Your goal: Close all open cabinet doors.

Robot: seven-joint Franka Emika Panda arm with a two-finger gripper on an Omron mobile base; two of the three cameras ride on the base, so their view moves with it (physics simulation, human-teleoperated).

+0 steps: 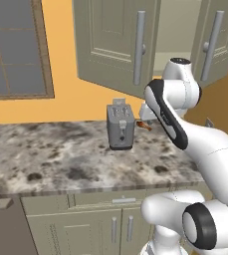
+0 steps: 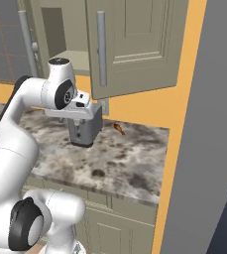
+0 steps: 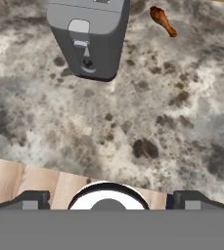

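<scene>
Two cabinet doors (image 1: 118,42) (image 1: 215,40) hang ajar above the hand (image 3: 108,200), its fingers spread wide, holding nothing, over the surface (image 3: 172,122); one toaster (image 3: 89,36), one drumstick (image 3: 162,20) ahead.

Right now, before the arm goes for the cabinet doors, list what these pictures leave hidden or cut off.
- Cabinet doors: tops cut by the upper edge in both base views.
- Cabinet interior: mostly hidden behind the open doors, so contents cannot be told.
- Toaster: in the right base view, partly covered by the arm's wrist.
- Small orange-brown item on the counter: a drumstick, clear only in the hand view.
</scene>
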